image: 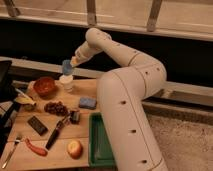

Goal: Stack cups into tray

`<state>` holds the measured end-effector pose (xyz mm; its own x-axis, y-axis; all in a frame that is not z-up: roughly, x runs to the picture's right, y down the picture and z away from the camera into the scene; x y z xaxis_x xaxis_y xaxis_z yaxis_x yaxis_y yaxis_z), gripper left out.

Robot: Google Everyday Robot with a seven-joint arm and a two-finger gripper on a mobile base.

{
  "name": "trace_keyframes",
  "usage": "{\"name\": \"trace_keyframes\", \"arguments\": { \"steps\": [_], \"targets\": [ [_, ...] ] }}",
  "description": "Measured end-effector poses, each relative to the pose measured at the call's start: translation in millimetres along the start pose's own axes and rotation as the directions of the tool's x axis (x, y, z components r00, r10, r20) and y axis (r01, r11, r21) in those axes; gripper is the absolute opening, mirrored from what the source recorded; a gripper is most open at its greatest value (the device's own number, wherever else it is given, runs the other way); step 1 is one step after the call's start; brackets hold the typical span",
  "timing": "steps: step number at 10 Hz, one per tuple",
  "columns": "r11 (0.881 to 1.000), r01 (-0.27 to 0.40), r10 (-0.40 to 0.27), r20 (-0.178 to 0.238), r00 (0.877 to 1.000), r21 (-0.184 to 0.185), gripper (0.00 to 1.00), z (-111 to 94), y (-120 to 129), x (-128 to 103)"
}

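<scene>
Since stacking prob. needs one cup nested in the other, the light blue cup (65,67) is held clamped in the gripper (70,63) directly over the white cup (66,83); the green tray (93,142) is seen well apart, nr the front.

On the desk (82,89), the tray (93,142) lies just before the sponge (87,103), the grapes (56,107) left of it, the apple (74,148) before and left. Behind-left of the sponge stands the larger cup (66,83), the bowl (44,86) farther left. The gripper (73,62) hangs over that cup, jaws clasping the smaller cup (66,67).
</scene>
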<state>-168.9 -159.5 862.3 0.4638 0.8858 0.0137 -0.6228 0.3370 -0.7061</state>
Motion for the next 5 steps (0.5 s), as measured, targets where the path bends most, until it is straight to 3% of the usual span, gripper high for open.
{"name": "trace_keyframes", "arguments": {
  "steps": [2,3,5],
  "targets": [
    [1.0,-0.001,0.001,-0.006,1.0,0.004,0.0,-1,-2,3],
    [0.999,-0.001,0.002,-0.031,1.0,0.038,0.0,-2,-6,11],
    [0.998,0.004,-0.001,-0.043,0.999,0.063,0.0,-3,-9,21]
  ]
}}
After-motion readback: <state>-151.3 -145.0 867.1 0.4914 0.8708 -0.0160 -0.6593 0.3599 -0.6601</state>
